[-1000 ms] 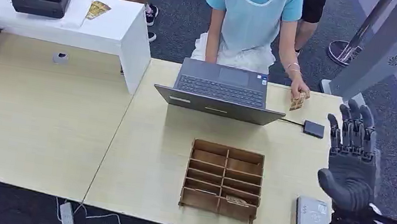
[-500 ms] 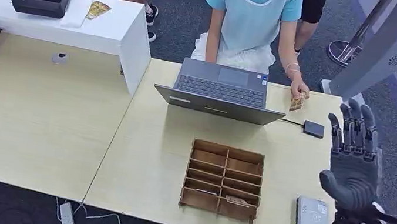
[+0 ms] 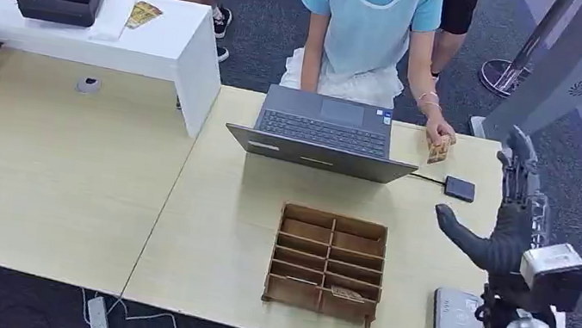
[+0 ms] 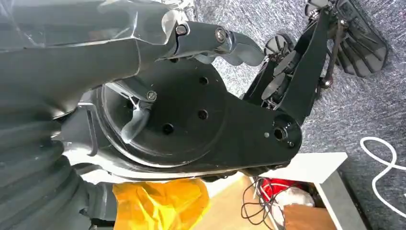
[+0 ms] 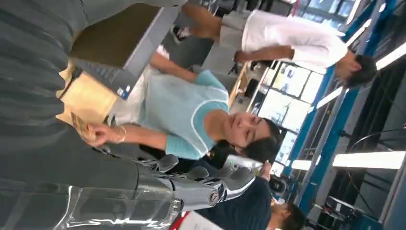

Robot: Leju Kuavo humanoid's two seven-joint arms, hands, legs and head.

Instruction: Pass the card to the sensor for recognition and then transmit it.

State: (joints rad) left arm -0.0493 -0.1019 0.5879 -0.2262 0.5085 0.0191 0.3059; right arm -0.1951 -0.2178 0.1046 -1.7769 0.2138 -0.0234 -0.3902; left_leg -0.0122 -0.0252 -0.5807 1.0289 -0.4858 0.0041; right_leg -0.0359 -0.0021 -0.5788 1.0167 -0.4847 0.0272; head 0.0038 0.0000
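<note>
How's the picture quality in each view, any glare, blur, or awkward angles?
Head view: even indoor light, sharp, soft shadow under the laptop. Left wrist view: sharp, with shiny highlights on dark body parts. Right wrist view: turned sideways, bright ceiling lights and windows glaring behind the person; the right hand up close catches reflections.

Right robot hand (image 3: 509, 216) raised w/ fingers spread, empty, at 3 o'clock of wooden tray (image 3: 328, 264); card (image 3: 439, 149) held by person's hand (image 3: 439, 133) at 1 o'clock.

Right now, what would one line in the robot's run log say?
right hand: raised, holds nothing | card: in person's hand by laptop | sensor: bare | stage: awaiting card
</note>
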